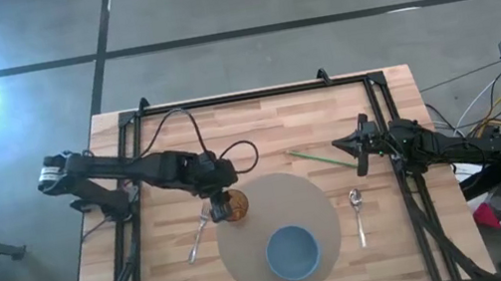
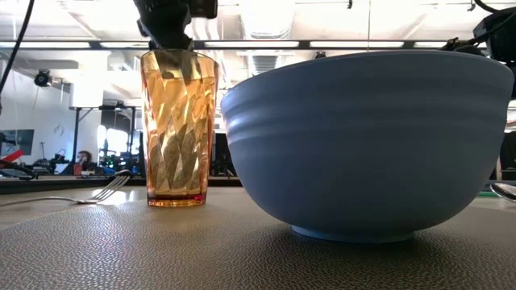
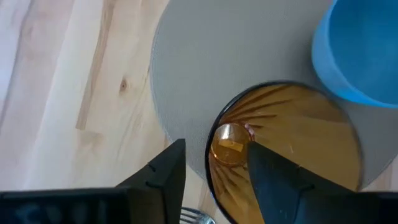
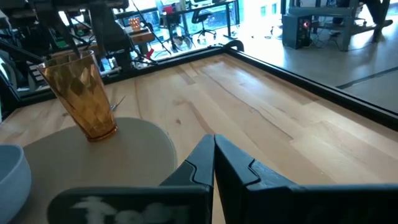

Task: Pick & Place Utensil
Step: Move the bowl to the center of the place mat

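We see the left gripper [image 1: 226, 197] poised directly above the amber glass [image 1: 236, 205], which stands upright at the edge of the round grey mat [image 1: 316, 201]. Its jaws stand parted and released, straddling the glass rim: in the left wrist view one finger [image 3: 163, 177] sits outside the rim and the other over the mouth of the glass, and we cannot tell whether either touches it. The fork [image 1: 199, 237], the utensil nearest these jaws, lies flat on the worktop [image 1: 259, 129] just beside the glass, on the side away from the mat's middle, its tines pointing toward the glass base. Nothing is held between the jaws.

The blue bowl [image 1: 294, 253] rests on the same mat, near the glass but apart from it.

The right gripper [image 1: 360, 150] waits over the far right of the worktop with its jaws clenched together on nothing. A spoon [image 1: 357, 210] lies on the wood close beside it, just off the mat, and what we take for a green chopstick [image 1: 319, 159] lies between those jaws and the mat.
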Robot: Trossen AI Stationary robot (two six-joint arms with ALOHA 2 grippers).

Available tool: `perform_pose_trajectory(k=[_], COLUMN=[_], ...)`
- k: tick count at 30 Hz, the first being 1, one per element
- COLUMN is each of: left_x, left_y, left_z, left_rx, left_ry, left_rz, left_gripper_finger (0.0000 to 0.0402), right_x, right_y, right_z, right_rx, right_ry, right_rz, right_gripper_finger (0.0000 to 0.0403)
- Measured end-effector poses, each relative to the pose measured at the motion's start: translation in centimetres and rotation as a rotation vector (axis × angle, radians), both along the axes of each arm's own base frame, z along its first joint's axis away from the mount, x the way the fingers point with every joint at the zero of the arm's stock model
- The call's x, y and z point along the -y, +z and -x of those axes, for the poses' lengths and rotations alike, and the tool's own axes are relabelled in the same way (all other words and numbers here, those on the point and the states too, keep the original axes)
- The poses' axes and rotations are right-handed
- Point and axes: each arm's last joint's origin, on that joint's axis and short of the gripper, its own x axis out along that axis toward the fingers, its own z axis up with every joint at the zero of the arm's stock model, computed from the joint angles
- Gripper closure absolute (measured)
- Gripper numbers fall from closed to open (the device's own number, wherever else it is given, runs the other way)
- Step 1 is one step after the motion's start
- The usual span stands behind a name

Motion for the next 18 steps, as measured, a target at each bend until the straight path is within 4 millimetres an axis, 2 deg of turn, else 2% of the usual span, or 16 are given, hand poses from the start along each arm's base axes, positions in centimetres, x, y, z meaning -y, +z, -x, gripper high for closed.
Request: perform_pose_trajectory(k=[6, 10, 18], left_x=[0.0, 0.0, -0.1], left_y=[2.0, 3.9, 6.9], left_z=[0.0, 0.1, 0.6], left_rx=[0.042, 0.073, 0.105], left_ry=[-0.034, -0.043, -0.067], left_rz=[-0.016, -0.018, -0.031], left_gripper_finger=[0.0241, 0.0243, 0.0243], right_x=[0.0, 0.0, 0.0], right_y=[0.1, 0.6, 2.2], right_z=[0.0, -0.1, -0.1], right_rx=[0.019, 0.097, 0.286], right_ry=[-0.002, -0.016, -0.008], right_rz=[-0.012, -0.109, -0.164], right_gripper_finger=[0.0394, 0.0394, 0.0394])
